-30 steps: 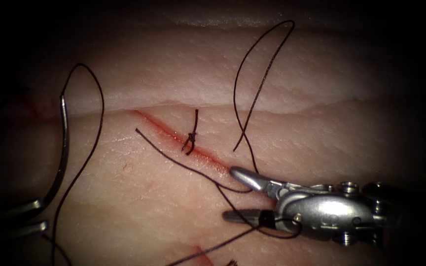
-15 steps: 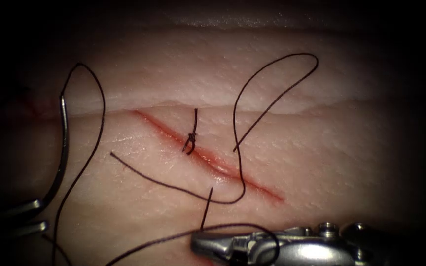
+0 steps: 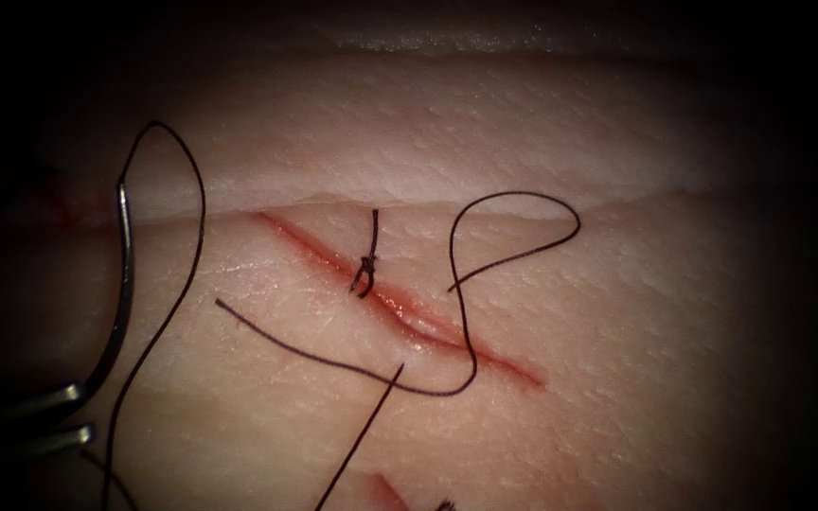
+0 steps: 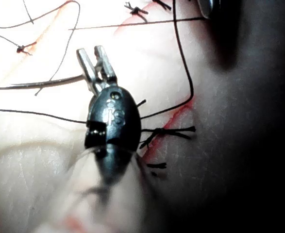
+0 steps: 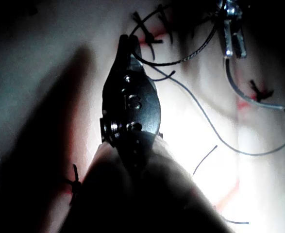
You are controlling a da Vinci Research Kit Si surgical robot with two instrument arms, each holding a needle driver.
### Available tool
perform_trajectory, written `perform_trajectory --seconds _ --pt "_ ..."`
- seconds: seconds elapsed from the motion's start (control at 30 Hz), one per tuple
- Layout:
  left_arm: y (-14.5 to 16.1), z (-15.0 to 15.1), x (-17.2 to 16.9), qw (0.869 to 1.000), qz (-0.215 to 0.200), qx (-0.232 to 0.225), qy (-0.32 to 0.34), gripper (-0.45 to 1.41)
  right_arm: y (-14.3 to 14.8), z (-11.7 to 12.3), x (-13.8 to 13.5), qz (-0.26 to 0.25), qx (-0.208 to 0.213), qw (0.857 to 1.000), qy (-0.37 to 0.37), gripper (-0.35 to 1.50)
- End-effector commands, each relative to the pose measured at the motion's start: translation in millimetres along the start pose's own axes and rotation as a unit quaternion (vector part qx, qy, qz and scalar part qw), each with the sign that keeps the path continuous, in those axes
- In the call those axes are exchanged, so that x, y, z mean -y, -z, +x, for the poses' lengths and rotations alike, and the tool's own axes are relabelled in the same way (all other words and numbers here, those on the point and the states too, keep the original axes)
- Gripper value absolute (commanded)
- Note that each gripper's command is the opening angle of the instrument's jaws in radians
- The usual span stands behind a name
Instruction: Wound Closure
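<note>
At about eight o'clock in the endoscope view, my left tool (image 3: 54, 416) has its jaws apart at the needle (image 3: 123, 284). They are at the end of the curve far from where the thread (image 3: 466, 322) joins. The needle arcs up toward nine o'clock, left of the cut (image 3: 305, 246) and well apart from it, free of the tissue (image 3: 617, 378).

In the right wrist view my right tool (image 5: 125, 43) looks pressed shut with a strand of thread running out from its tip. I take it to be holding thread, not the needle or the tissue.

I judge the needle to be stiff, light and slick, and likely to swivel if it is pinched on the round of its curve. The place to hold it is on the body, away from the point and away from the thread join. The thread seems limp and springy and holds its own curl, as in the loop at two o'clock of the cut. I would grip it gently, since hard jaws could fray it. The tissue looks soft and may tear under a tug.

There is no vessel here. The nearest thing is the cut itself, which runs from eleven o'clock to four o'clock. Red fluid (image 3: 418, 324) lies along its groove, one knotted stitch (image 3: 368, 260) sits across it, and thread crosses its lower stretch.
</note>
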Motion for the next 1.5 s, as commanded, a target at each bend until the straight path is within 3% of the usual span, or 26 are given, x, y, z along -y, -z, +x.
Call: perform_trajectory --seconds 0.03,0.1,0.17,0.4,0.53,0.7,1.07,1.17,1.23,1.33,1.5 --pt "-0.6 -0.4 -0.3 1.000 0.000 0.000 0.000 -0.45 -0.1 -0.4 -1.2 -0.014 0.016 1.000 -0.001 0.17" --pt "-0.6 -0.4 -0.3 1.000 0.000 0.000 0.000 -0.45 1.4 -1.3 -2.3 -0.045 0.033 0.998 -0.010 0.98" --pt "-0.6 -0.4 -0.3 1.000 0.000 0.000 0.000 -0.45 3.2 -2.3 -3.3 -0.079 0.056 0.995 -0.021 1.26" --pt "-0.6 -0.4 -0.3 1.000 0.000 0.000 0.000 -0.45 9.0 -6.7 -6.1 -0.124 0.115 0.985 -0.031 1.26" --pt "-0.6 -0.4 -0.3 1.000 0.000 -0.001 0.000 -0.45 10.6 -9.4 -6.8 -0.137 0.138 0.980 -0.031 1.28" --pt "-0.6 -0.5 -0.3 1.000 0.000 -0.001 0.003 -0.45 10.6 -12.4 -6.9 -0.153 0.159 0.975 -0.026 1.28" --pt "-0.6 -0.5 -0.3 1.000 0.000 -0.001 0.003 -0.45 7.5 -18.4 -5.9 -0.154 0.177 0.972 -0.008 1.25" --pt "-0.6 -0.5 -0.3 1.000 0.000 -0.001 0.003 -0.45 6.9 -19.2 -5.9 -0.154 0.180 0.971 -0.005 1.16" --pt "-0.6 -0.5 -0.3 1.000 0.000 -0.001 0.003 -0.45 6.7 -19.5 -5.8 -0.155 0.181 0.971 -0.004 0.89" --pt "-0.6 -0.5 -0.3 1.000 0.000 -0.001 0.003 -0.45 6.9 -19.6 -5.7 -0.149 0.177 0.973 -0.003 -0.35" --pt "-0.5 -0.5 -0.2 1.000 -0.001 -0.001 0.003 -0.45 7.3 -17.6 -4.8 -0.142 0.168 0.975 -0.007 -0.35"
